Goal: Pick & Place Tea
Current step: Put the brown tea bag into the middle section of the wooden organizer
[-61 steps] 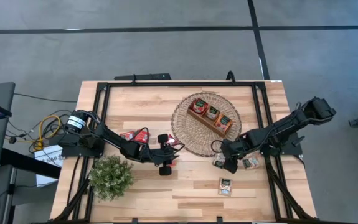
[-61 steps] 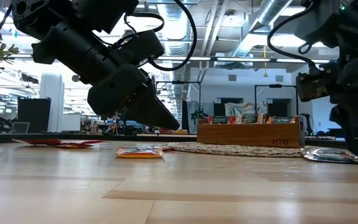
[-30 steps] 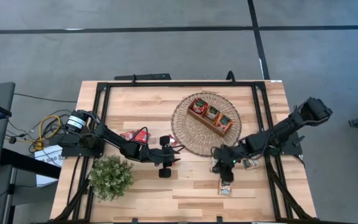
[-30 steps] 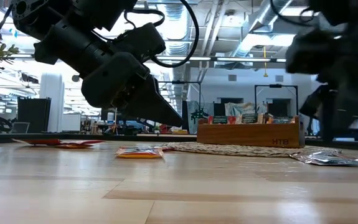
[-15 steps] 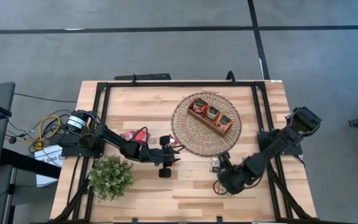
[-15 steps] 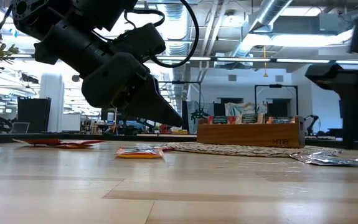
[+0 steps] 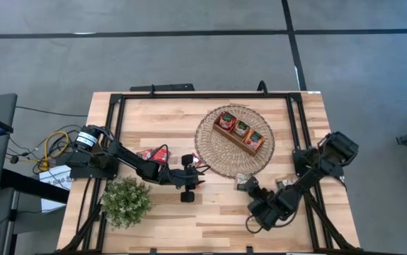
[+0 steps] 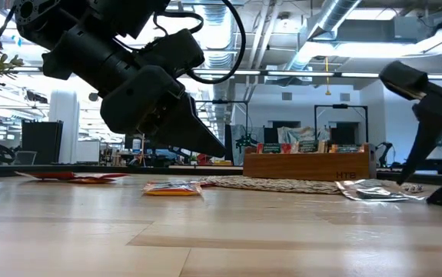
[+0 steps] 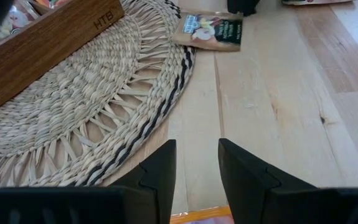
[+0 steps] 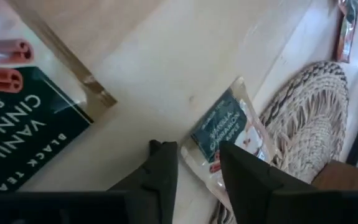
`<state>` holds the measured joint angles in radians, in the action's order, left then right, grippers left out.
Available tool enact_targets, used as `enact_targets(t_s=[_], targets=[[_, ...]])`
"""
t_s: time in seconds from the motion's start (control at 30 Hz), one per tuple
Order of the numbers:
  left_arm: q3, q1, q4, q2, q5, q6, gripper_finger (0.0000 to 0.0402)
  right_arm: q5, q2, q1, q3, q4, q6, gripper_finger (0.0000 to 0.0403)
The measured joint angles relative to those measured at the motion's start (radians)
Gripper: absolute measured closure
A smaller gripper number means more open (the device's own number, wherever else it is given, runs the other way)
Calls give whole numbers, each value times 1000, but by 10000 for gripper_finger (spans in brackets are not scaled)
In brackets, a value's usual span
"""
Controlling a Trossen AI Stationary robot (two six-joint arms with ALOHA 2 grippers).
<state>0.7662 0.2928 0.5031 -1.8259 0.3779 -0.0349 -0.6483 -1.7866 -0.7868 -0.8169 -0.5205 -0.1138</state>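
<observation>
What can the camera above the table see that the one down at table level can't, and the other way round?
Only the overhead view shows the whole layout: the whole potted plant at the table's near left and the cables beside the table. Only the table-level view shows the room behind, with ceiling pipes and desks, plus an orange sachet lying flat on the wood. Both show the wooden tray of tea on the woven mat, and the left end effector hovering above the table.
</observation>
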Motion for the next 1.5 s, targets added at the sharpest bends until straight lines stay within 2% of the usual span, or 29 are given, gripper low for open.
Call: enact_targets(t_s=[0.27, 0.37, 0.67, 0.87, 1.07, 1.27, 1.5], targets=[[0, 0, 1, 0, 0, 0, 289, -92, -5, 17, 5, 11, -41, 323], [0, 0, 9, 0, 0, 0, 289, -104, -5, 37, 6, 46, -52, 335], [0, 0, 32, 0, 0, 0, 289, -249, -5, 107, 5, 167, -54, 358], [0, 0, 33, 0, 0, 0, 289, -247, -5, 156, 5, 184, -43, 386], [0, 0, 39, 0, 6, 27, 289, -245, -1, 203, 5, 296, 99, 402], [0, 16, 48, 0, 146, 136, 288, -242, 34, 192, 2, 467, 116, 402], [0, 53, 150, 3, 155, 192, 252, -257, 120, 144, 3, 628, 85, 403]])
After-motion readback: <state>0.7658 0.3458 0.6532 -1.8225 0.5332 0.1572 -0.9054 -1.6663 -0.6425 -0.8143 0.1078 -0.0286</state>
